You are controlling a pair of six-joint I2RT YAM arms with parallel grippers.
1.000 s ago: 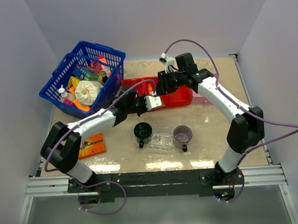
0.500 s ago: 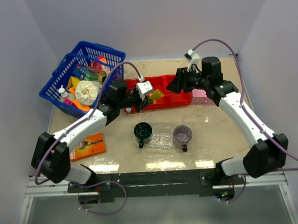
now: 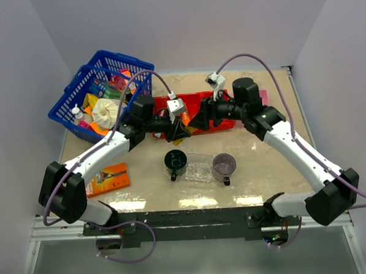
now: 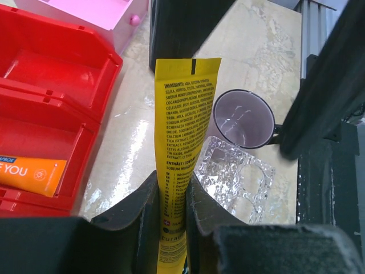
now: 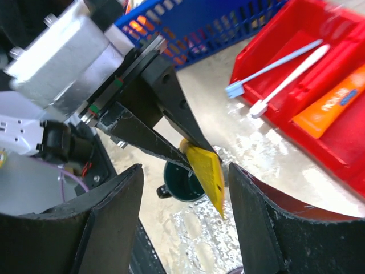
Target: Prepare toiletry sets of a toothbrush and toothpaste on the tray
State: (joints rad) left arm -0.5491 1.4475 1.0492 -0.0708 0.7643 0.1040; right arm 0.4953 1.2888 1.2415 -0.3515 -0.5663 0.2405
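My left gripper [image 4: 171,178] is shut on the yellow tube [image 4: 181,123] and holds it in the air in front of the red bin [image 3: 222,118], above the table near the clear tray [image 3: 200,168]. My right gripper [image 5: 184,170] is open, with its fingers on either side of the tube's flat end [image 5: 209,169] and not touching it. In the top view the two grippers meet, left [image 3: 180,131] and right [image 3: 197,120]. A white toothbrush, a light blue one and the orange tube [image 5: 332,105] lie in the red bin. The tray also shows in the left wrist view [image 4: 242,184].
A dark green cup [image 3: 175,161] and a purple cup [image 3: 224,165] stand at the tray's two ends. A blue basket [image 3: 104,92] of items is at the back left, a pink box [image 3: 262,98] to the right of the bin, and an orange razor pack [image 3: 111,177] at the front left.
My left gripper lifted the yellow tube from the red bin and brought it forward. My right gripper swung out to the right, then back left until its open fingers flank the tube's end.
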